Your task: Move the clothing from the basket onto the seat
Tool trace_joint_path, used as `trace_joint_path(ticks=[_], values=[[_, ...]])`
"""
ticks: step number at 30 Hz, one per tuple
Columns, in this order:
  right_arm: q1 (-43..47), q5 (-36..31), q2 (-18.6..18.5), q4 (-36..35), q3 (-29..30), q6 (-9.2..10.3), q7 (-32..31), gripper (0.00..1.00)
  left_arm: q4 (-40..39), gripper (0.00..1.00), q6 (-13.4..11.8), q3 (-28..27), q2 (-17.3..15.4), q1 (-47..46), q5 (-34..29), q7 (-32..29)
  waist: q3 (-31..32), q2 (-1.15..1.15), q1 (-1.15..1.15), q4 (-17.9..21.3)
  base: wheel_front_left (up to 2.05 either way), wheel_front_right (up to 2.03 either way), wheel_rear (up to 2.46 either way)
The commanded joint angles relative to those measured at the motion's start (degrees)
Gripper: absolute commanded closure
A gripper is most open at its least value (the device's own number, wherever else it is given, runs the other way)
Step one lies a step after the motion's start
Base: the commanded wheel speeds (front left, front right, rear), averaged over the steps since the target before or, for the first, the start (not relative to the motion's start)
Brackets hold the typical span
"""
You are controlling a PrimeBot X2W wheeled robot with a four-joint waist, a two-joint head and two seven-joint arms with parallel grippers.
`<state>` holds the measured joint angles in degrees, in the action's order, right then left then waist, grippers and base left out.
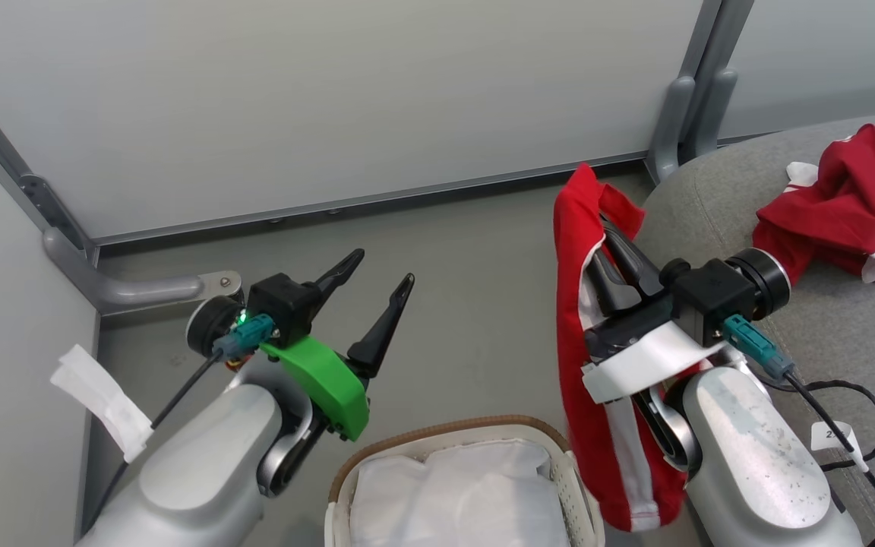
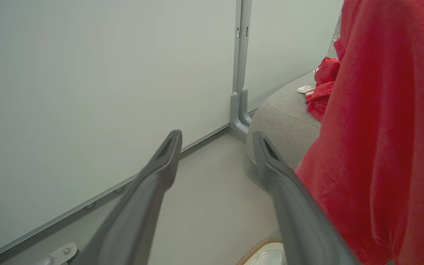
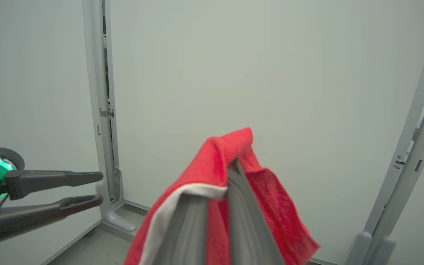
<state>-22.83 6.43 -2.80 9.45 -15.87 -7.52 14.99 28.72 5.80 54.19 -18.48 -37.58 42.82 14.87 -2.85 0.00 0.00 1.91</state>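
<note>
- Your right tool (image 1: 616, 262) is clamped on a red sports garment with white trim (image 1: 574, 319). It hangs just left of the large grey woven-fabric seat (image 1: 825, 327), over the right rim of the oval cream-white perforated basket (image 1: 437, 441).
- A second red garment with white stripes (image 1: 848, 205) lies crumpled on the seat, far right, so one is done.
- Your left tool (image 1: 383, 267) is spread wide, holding nothing.
- What looks left is to carry the held garment right and release it.
- The basket shows a white crinkly liner (image 1: 460, 486), but its near part is cut off. Cloth hides the right fingertips.

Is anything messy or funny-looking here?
A bit messy: one red garment with white stripes lies scrunched in a heap on the grey woven-fabric seat cushion. The other red garment dangles from the right gripper.
</note>
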Motion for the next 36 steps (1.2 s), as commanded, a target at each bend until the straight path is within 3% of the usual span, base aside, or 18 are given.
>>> trace_joint_path(ticks=[1,11,18,25,36], values=[[-0.35,-0.53,-0.18,-0.41,0.35,0.06,0.3,1.0,-0.42,0.0,-0.11,-1.3,0.92,1.75,-0.06,0.34,-0.19,0.0,0.0,0.09,0.0,0.0,0.0],[-0.28,-2.25,-0.18,-0.51,2.92,0.06,0.3,1.0,-3.95,0.0,1.02,-9.32,7.69,12.41,-6.88,0.27,-0.82,0.0,0.0,1.34,0.0,0.0,0.0],[-1.03,-2.77,-0.19,0.07,5.21,0.07,0.3,1.0,-5.18,0.0,1.63,-13.17,9.59,14.81,-11.89,0.28,-1.37,0.0,0.0,3.37,0.0,0.0,0.0],[-4.36,-3.91,-0.17,-0.06,5.41,0.06,0.3,1.0,-7.42,0.0,1.7,-16.54,10.67,15.27,-14.61,0.29,-3.97,0.0,0.0,9.73,0.0,0.0,0.0],[-6.17,-3.68,-0.15,-1.13,6.83,0.06,0.3,1.0,-9.2,0.0,1.73,-16.09,10.12,13.36,-16.08,0.28,-8.61,0.0,0.0,21.59,0.0,0.0,0.0]])
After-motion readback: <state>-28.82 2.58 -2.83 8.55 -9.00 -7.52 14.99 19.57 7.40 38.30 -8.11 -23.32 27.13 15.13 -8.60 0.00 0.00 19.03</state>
